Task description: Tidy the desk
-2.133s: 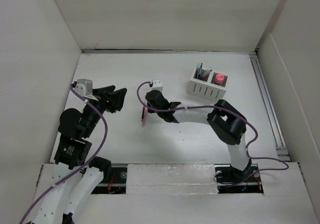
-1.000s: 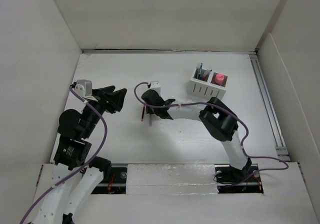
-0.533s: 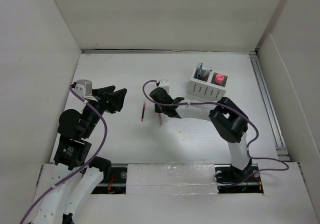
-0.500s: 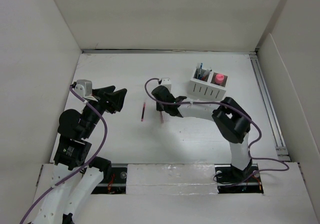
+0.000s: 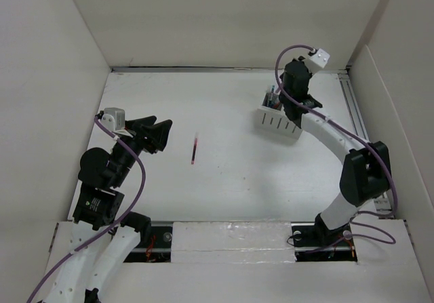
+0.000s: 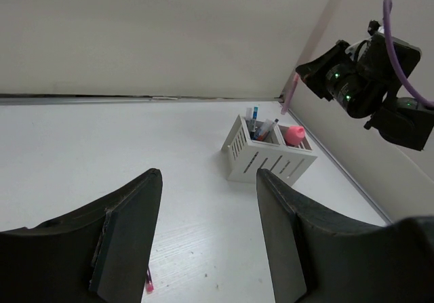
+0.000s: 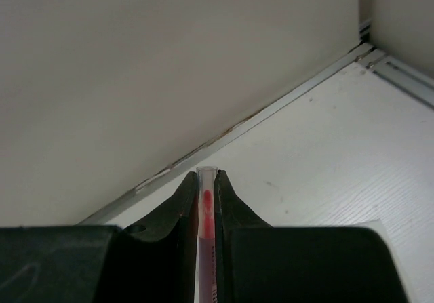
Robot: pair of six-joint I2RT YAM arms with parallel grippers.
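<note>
**One pen gripped above the box, one loose on the worktop**

We see the worktop lying flat and white between plain white walls. A metal rail runs along its right edge, and both arm bases sit at its near edge.

The right arm reaches up and over the far right corner. Its fingers are closed on a slim pen with red inside, pinched from both sides. In the left wrist view the pen hangs nearly upright, slightly tilted, above the box. We cannot tell which compartment it is over.

The box stands near the far right corner, close to the rail. Several pens stand in one compartment, and a pink item sits in the one nearer the rail.

A loose pen lies flat near the middle of the worktop, well apart from the box.

The left arm is folded on the left side. Its fingers stand apart with nothing between them, high above the worktop and well away from the loose pen.
</note>
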